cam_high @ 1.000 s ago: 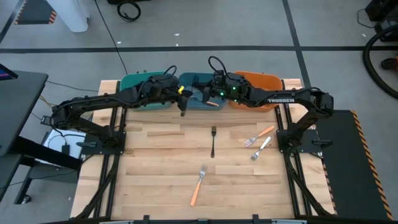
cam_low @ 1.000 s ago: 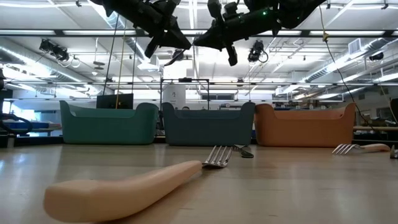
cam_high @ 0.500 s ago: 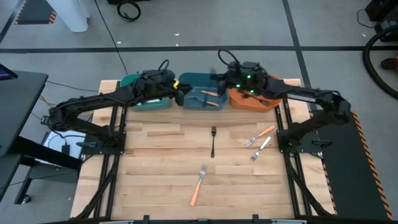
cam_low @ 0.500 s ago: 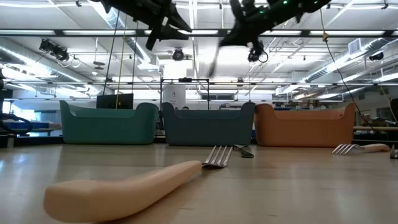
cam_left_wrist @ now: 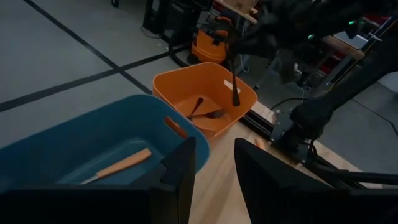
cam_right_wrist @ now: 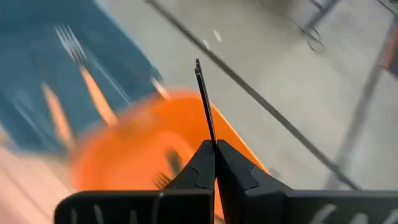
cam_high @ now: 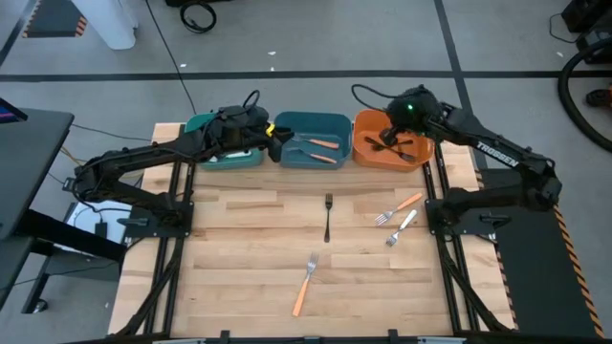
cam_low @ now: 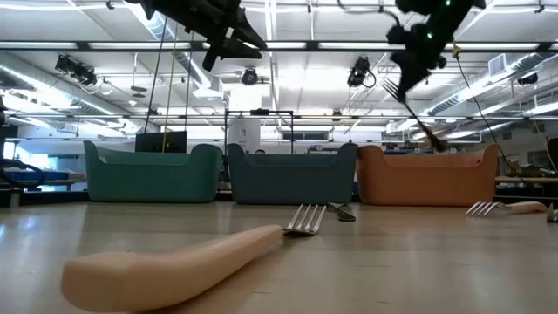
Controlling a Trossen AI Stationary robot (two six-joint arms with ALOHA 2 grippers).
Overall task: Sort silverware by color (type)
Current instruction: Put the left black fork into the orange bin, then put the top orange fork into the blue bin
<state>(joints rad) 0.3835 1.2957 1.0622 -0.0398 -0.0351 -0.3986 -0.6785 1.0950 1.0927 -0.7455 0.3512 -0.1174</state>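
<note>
Your right gripper (cam_right_wrist: 213, 149) clamps black fork (cam_right_wrist: 205, 106) | it hangs tilted above orange bin (cam_high: 363, 153) at table's far edge | drop lies straight below | left gripper (cam_left_wrist: 211, 168) spread, empty, beside blue bin (cam_high: 287, 122)

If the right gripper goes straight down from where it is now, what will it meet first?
Probably the orange bin. The right gripper, shut on a black fork, hangs above it, and black forks already lie inside. How high it hangs is hard to judge.
</note>
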